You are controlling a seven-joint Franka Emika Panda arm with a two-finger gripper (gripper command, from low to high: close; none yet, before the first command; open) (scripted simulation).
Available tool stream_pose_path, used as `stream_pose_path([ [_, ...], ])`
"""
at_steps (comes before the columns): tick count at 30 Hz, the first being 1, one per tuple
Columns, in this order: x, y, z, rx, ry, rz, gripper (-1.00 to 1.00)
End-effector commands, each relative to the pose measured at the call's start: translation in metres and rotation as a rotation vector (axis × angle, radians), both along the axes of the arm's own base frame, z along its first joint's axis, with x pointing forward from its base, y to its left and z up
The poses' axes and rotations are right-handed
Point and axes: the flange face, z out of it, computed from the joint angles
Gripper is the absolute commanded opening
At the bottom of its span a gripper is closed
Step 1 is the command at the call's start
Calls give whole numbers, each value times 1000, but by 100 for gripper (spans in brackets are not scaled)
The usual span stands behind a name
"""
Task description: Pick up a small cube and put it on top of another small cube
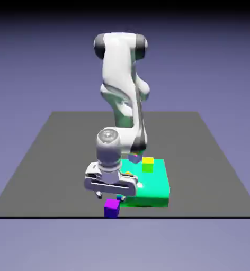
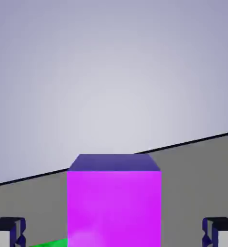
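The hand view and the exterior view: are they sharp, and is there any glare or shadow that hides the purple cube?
Hand view: sharp, evenly lit, the purple cube fills the lower middle, cut by the bottom edge, no glare. Exterior view: slightly soft; the cube is small at the table edge under the gripper, unshadowed.

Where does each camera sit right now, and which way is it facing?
Exterior view: fixed, above the table, facing the arm; open gripper over the small cube beside the green block.
Hand view: on the hand, looking along the fingertips at the small cube.
Shared: small cube, green block.
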Motion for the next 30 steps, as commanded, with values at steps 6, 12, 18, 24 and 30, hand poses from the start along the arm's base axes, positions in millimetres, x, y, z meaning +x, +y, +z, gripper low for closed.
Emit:
stream_pose_path([
  [6,2,0,38,0,0,0,-100],
  [12,30,56,116,-71,9,418,-100],
  [18,2,79,194,-89,10,439,-100],
  [24,-39,65,215,0,0,177,-100],
  [30,-42,65,145,0,0,177,100],
])
